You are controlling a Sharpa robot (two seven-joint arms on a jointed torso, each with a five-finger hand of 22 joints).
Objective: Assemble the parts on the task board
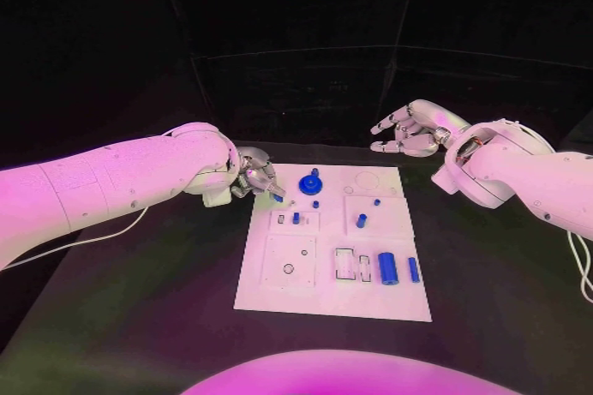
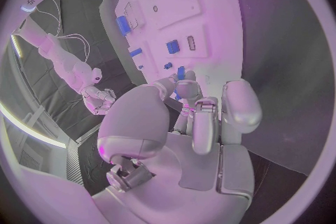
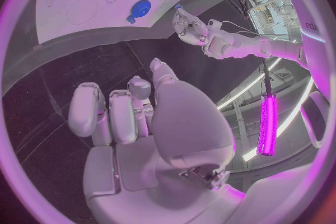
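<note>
The white board [image 1: 333, 275] lies mid-table, long axis running near to far. A blue cylinder [image 1: 388, 268] lies lengthwise at its near right. Left hand [image 1: 254, 179] at the far-left corner holds a small blue part and right hand [image 1: 414, 128], raised beyond the far right, holds nothing, fingers loosely curled.

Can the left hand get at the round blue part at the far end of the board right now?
Probably not. The left hand hovers at the task board edge beside the round blue part, with nothing between them, but already holds a small blue part.

1 task board [image 1: 333, 301], 2 hands, and about 8 blue parts [image 1: 388, 268]
</note>
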